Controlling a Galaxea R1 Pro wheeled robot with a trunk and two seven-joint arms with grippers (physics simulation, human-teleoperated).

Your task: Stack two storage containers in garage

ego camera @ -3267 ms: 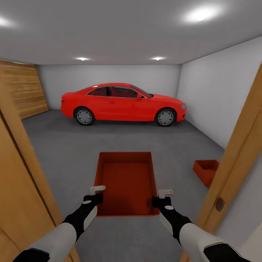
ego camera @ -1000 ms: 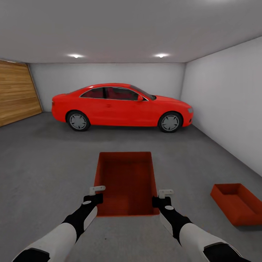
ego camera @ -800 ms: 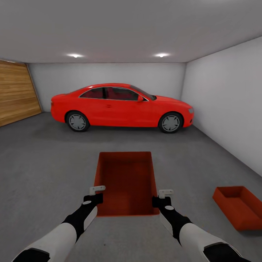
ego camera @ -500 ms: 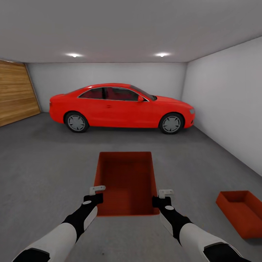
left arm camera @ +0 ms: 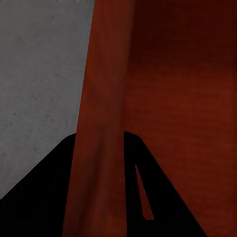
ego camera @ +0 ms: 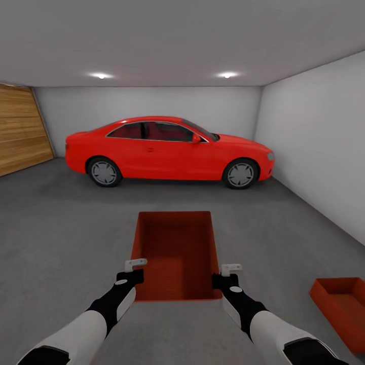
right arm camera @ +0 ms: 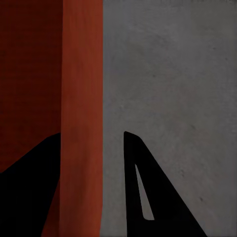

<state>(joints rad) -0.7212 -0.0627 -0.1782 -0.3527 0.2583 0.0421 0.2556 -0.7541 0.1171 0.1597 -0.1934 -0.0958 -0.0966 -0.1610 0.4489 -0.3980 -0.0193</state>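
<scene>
In the head view I hold one orange-red storage container level in front of me, above the dark grey garage floor. My left gripper is shut on its left wall and my right gripper on its right wall. The left wrist view shows that wall running between the dark fingers. In the right wrist view the other wall lies between the fingers, close against one of them. The other storage container sits on the floor at the lower right, cut off by the picture's edge.
A red car stands side-on across the far end of the garage. A wooden panel door is on the left and a plain white wall runs along the right. Bare concrete lies between me and the car.
The whole view has advanced from the doorway into the garage: the door frames are gone, the car looms nearer, the floor container has slid toward the lower right corner. Both grippers keep their hold.
</scene>
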